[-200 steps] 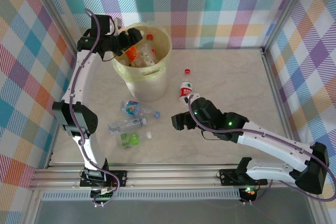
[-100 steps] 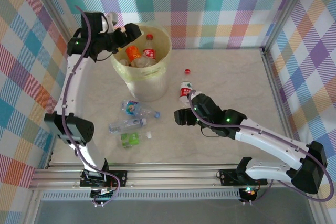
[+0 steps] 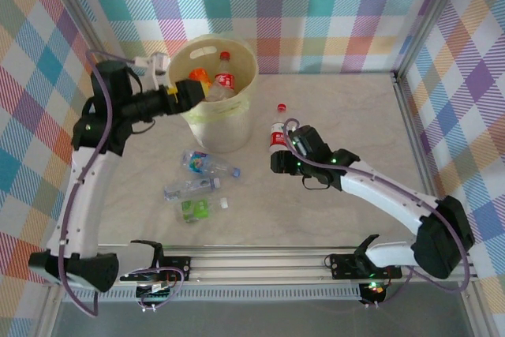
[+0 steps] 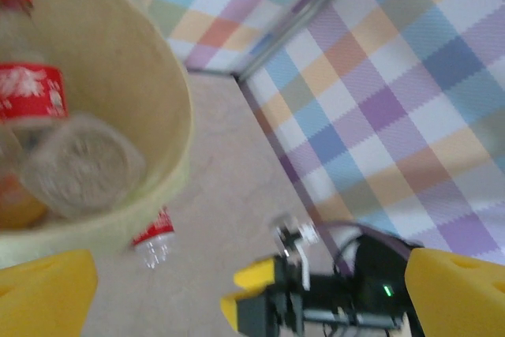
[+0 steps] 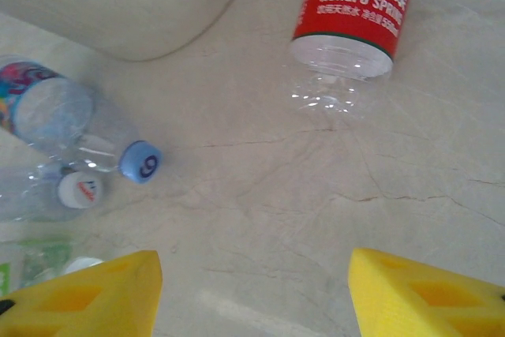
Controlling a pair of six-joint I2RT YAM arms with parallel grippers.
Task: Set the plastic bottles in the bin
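Observation:
The bin [image 3: 237, 108] is pale yellow and stands at the back left, with a red-labelled bottle [image 3: 225, 78] and an orange one [image 3: 199, 76] inside it. My left gripper [image 3: 192, 92] is open and empty at the bin's left rim. In the left wrist view the bin's wall [image 4: 170, 116] and the red-labelled bottle [image 4: 31, 92] lie ahead of my left gripper [image 4: 251, 270]. On the table, a red-labelled bottle [image 3: 276, 135] lies right of the bin. My right gripper [image 3: 278, 162] is open just short of it. In the right wrist view this bottle [image 5: 351, 5] lies beyond my right gripper [image 5: 256, 278].
Three more bottles lie in front of the bin: a blue-labelled one [image 3: 207, 163], a clear one [image 3: 189, 189] and a crushed green one [image 3: 196, 209]. The blue cap [image 5: 140, 162] and a white cap [image 5: 79, 189] are close to my right gripper's left finger. Checked walls enclose the table.
My left gripper has drawn back from over the bin to its left rim, and a red-labelled bottle still stands inside. My right gripper has moved toward the red-labelled bottle on the table, and its jaws have narrowed.

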